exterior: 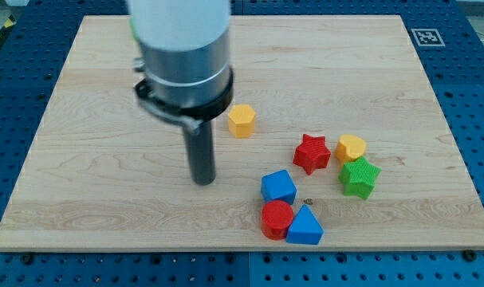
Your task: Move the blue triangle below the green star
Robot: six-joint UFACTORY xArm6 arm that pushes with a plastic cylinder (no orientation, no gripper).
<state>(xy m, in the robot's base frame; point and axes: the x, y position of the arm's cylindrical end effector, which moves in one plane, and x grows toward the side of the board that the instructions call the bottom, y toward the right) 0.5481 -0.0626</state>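
My tip touches nothing, left of blue triangle

One camera stands over the near edge of the board, tilted down and looking across it, so the far edge lies at the view's top and nearly the whole board fits in frame with blue pegboard around it. It sits fairly close and rather high: the arm looms large and blurred at the view's upper left, cut off by the frame. There is no second view, so nothing is shared.
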